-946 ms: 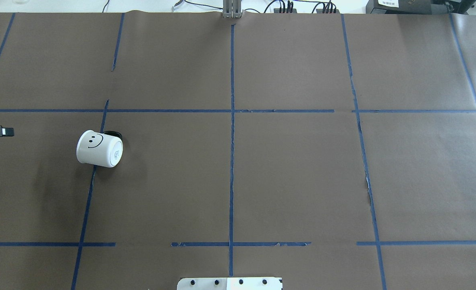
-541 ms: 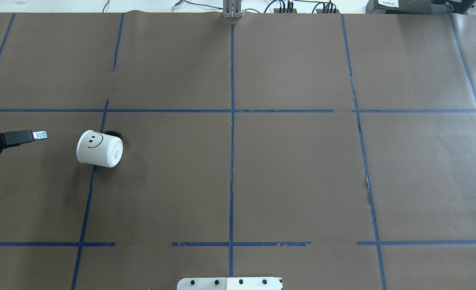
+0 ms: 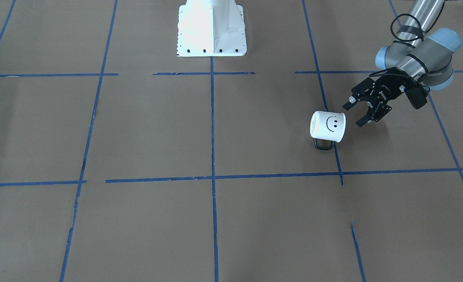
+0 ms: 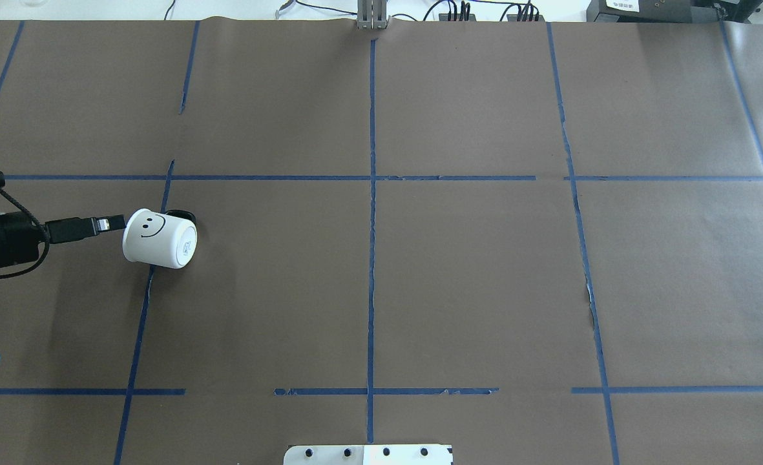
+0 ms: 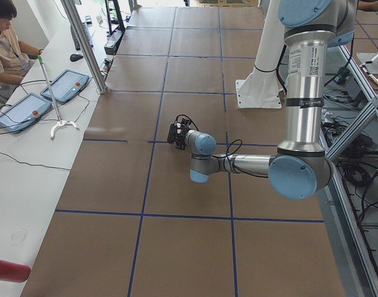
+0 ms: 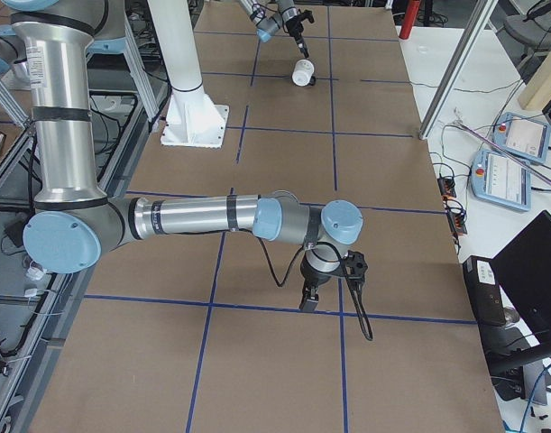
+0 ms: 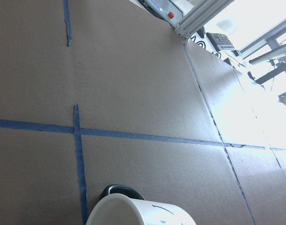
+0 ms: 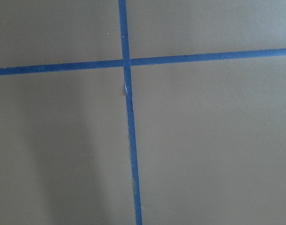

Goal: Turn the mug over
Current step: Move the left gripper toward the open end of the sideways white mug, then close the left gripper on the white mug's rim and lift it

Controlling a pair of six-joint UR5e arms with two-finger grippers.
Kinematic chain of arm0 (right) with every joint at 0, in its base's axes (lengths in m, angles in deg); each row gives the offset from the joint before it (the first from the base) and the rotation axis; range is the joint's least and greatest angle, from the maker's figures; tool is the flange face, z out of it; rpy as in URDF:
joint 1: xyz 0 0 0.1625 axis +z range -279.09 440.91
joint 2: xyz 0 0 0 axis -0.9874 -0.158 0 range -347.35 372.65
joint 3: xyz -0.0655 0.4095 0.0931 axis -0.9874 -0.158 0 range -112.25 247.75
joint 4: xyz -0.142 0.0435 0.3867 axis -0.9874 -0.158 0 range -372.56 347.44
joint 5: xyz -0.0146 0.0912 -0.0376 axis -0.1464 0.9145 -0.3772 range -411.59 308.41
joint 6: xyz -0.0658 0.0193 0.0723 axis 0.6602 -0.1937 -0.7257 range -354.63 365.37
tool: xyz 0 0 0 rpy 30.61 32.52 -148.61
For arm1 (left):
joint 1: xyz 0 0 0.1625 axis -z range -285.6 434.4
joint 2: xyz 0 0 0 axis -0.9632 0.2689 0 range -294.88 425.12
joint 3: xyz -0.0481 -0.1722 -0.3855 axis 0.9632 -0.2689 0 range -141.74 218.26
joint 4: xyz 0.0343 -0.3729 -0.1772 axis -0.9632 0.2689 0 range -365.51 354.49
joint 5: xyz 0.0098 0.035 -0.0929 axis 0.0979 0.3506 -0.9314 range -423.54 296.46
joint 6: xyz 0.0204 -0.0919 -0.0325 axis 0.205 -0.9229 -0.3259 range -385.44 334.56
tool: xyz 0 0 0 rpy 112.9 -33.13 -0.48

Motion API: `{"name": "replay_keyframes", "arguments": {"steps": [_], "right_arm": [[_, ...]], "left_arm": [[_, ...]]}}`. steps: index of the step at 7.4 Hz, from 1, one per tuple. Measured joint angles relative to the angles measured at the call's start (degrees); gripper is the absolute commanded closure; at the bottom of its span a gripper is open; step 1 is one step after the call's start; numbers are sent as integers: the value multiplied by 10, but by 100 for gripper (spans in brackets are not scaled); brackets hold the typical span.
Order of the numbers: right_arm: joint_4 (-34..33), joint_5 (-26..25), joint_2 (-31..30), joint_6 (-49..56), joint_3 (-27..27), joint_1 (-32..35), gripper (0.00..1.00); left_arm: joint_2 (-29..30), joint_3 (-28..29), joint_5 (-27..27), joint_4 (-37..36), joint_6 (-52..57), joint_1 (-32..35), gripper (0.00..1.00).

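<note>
Mug (image 3: 329, 125) is lying on its side on the left part of the tabletop (image 4: 471, 278), across a blue tape line (image 4: 137, 329). Left gripper (image 3: 353, 115) jaws are spread wide and empty, just beside it. Right gripper (image 6: 308, 302) jaws: can't tell.

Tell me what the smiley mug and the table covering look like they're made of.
The mug looks like white enamelled metal or glazed ceramic, smooth and faintly glossy; which one is unclear. Its handle is a thin black loop, possibly coated metal. The table covering looks like matte brown paper, with blue tape lines torn in places.
</note>
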Motion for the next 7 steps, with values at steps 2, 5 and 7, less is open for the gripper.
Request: {"name": "replay_keyframes", "arguments": {"steps": [2,5,7], "right_arm": [[0,0,0,0,0,0,0],[0,0,0,0,0,0,0],[0,0,0,0,0,0,0]], "left_arm": [[23,30,1,34,-3,-14,0],[56,62,0,58,-27,-26,74],[72,63,-41,61,-80,-28,100]]}}
